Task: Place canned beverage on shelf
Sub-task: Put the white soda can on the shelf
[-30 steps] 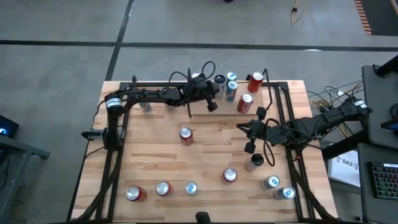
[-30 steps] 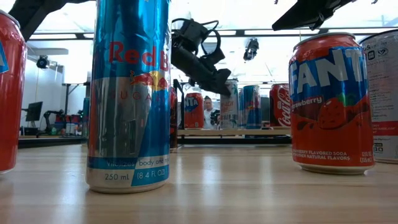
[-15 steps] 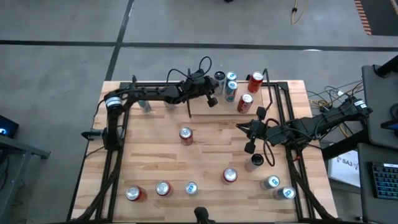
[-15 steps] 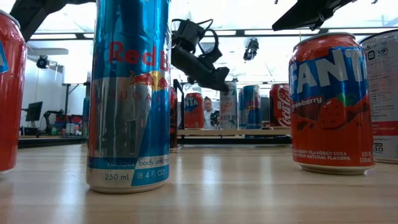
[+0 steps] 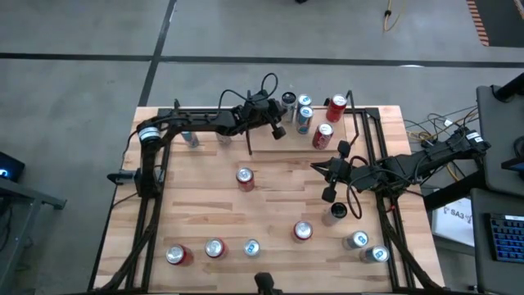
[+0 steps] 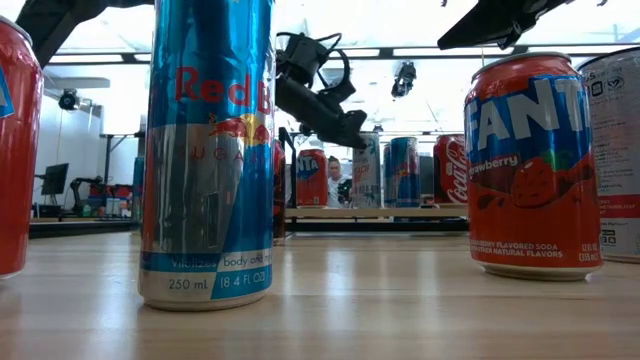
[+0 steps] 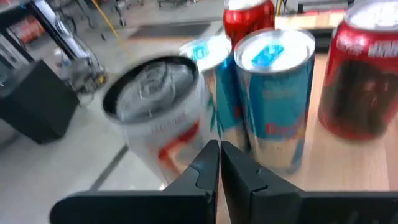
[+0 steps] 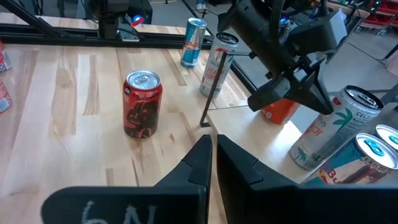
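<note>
Wooden desk [image 5: 205, 205] before us: the left pincer [image 5: 278, 131], pressed together and empty, hovers over the shelf [image 5: 299, 146], cans [image 5: 304, 120] standing just beyond; right pincer [image 5: 330, 195], also pressed together, waits near the desk's middle.

Cans [image 5: 304, 120] crowd the shelf's [image 5: 295, 146] far end; its near left part and the desk [image 5: 278, 201] centre lie open.

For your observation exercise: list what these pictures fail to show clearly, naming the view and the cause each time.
- Low view: top of the shelf board barely visible from so low an angle.
- Left wrist view: silver can blurred, label unreadable.
- High view: can labels too small to read.
- Right wrist view: orange can largely covered by the left gripper.
</note>
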`<move>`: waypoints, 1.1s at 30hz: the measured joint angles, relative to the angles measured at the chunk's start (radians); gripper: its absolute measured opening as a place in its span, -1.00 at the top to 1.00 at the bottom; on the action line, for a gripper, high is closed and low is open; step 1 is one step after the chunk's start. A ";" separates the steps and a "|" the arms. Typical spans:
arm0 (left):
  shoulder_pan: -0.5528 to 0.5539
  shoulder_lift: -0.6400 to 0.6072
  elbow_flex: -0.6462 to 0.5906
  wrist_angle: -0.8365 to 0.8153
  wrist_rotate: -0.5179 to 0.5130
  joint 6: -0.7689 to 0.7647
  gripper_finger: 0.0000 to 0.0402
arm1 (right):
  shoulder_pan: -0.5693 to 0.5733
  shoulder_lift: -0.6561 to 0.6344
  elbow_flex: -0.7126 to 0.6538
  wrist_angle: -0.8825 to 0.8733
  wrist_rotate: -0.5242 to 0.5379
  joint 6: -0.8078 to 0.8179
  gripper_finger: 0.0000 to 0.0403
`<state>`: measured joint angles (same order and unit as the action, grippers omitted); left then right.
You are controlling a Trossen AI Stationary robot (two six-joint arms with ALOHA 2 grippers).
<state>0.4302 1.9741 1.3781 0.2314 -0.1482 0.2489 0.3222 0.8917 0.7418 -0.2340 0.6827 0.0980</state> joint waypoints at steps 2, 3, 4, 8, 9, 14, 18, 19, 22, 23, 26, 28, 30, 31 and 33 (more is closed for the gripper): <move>-0.007 -0.008 0.000 -0.047 -0.001 -0.027 1.00 | 0.000 0.000 0.000 0.000 0.000 -0.002 0.94; -0.011 -0.013 0.000 -0.065 -0.001 -0.050 1.00 | 0.000 0.000 0.000 0.000 0.000 -0.002 0.94; -0.017 -0.017 0.000 -0.079 -0.002 -0.074 1.00 | -0.002 0.000 0.000 0.000 0.000 -0.003 0.94; -0.026 -0.020 0.000 -0.112 -0.073 -0.127 1.00 | -0.009 0.000 0.000 0.000 0.000 -0.004 0.94; -0.025 -0.020 0.000 -0.117 -0.102 -0.129 1.00 | -0.011 0.000 0.000 0.000 0.000 0.000 0.94; -0.018 -0.019 0.001 -0.109 -0.150 -0.116 1.00 | -0.013 0.000 -0.011 -0.002 -0.001 0.007 0.94; -0.015 -0.018 0.013 -0.078 -0.149 -0.094 1.00 | -0.022 0.000 -0.011 0.000 -0.001 0.001 0.94; -0.015 -0.018 0.018 -0.070 -0.149 -0.088 1.00 | -0.026 0.000 -0.011 0.000 0.000 -0.003 0.94; -0.014 -0.012 0.036 -0.055 -0.149 -0.055 1.00 | -0.036 0.000 -0.011 0.000 -0.001 -0.005 0.94; -0.013 -0.012 0.042 -0.058 -0.149 -0.051 1.00 | -0.038 0.000 -0.011 -0.001 -0.001 -0.005 0.94; -0.013 -0.012 0.052 -0.047 -0.149 -0.048 1.00 | -0.040 0.000 -0.013 -0.001 -0.001 0.002 0.94; -0.013 -0.012 0.052 -0.047 -0.149 -0.048 1.00 | -0.040 0.000 -0.013 -0.002 -0.001 0.003 0.94; -0.013 -0.012 0.052 -0.052 -0.149 -0.049 1.00 | -0.040 0.000 -0.014 -0.002 -0.001 0.003 0.94; -0.013 -0.012 0.052 -0.057 -0.149 -0.050 1.00 | -0.040 0.000 -0.013 -0.002 -0.001 0.003 0.94; -0.013 -0.012 0.052 -0.076 -0.149 -0.063 1.00 | -0.040 0.000 -0.014 -0.002 -0.001 0.002 0.94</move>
<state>0.4168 1.9625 1.4303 0.1555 -0.2974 0.1857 0.2825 0.8917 0.7280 -0.2356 0.6815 0.0998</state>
